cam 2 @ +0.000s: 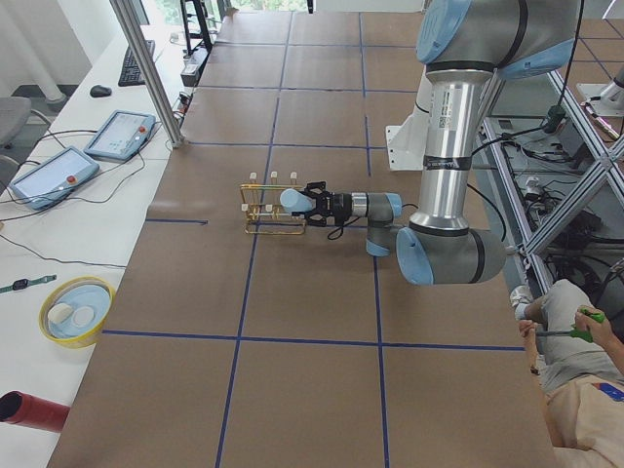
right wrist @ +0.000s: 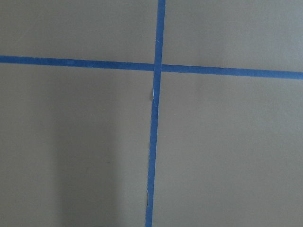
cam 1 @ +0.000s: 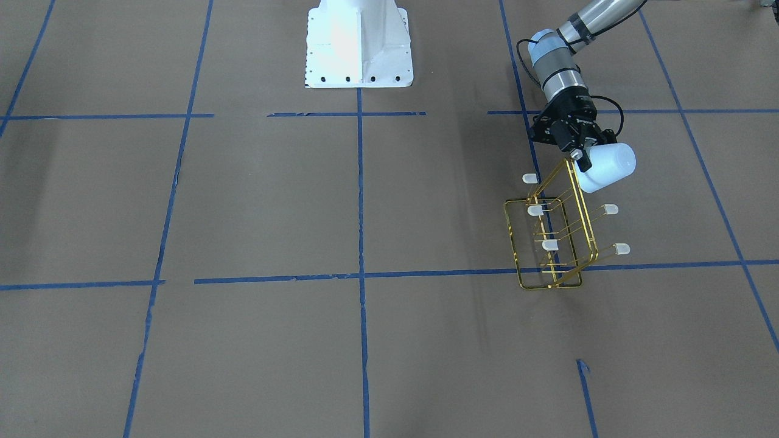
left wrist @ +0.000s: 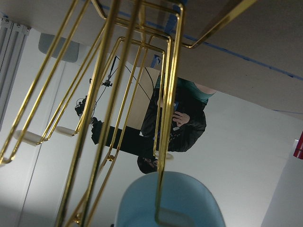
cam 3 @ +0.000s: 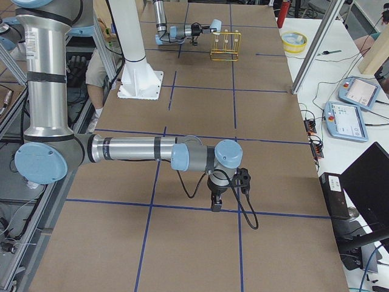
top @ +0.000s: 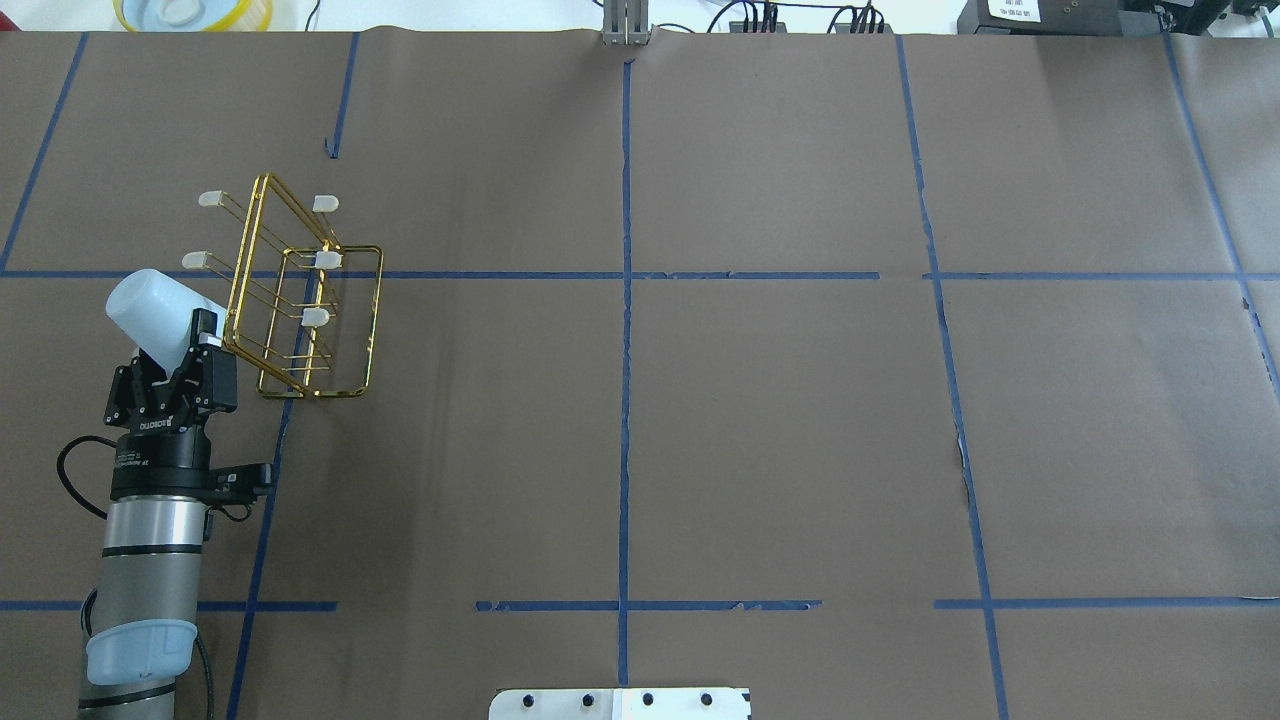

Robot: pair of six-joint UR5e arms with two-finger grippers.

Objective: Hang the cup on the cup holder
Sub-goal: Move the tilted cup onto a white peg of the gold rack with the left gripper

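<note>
The left fingers (top: 207, 327) clenched the cup (top: 150, 305), its long axis slanting out from the rack (top: 315, 317), apparently sleeved over the one prong whose cap was hidden.

Shiny wire cup holder (cam 1: 551, 244), plastic cup (cam 1: 608, 165)

Robotics lab, brown-papered table (top: 800, 450) gridded with blue tape (top: 625, 400), industrial arm (cam 2: 453, 146), teach pendants (cam 2: 119, 135), keyboard (cam 2: 130, 63) and mouse (cam 2: 100, 91) on a side bench (cam 2: 68, 234), aluminium post (cam 2: 151, 73).

Brown table (top: 780, 430) gridded with blue tape (top: 625, 400); yellow bowl (cam 2: 76, 310) and two teach pendants (cam 2: 119, 135) on adjoining white bench (cam 2: 88, 224).
</note>
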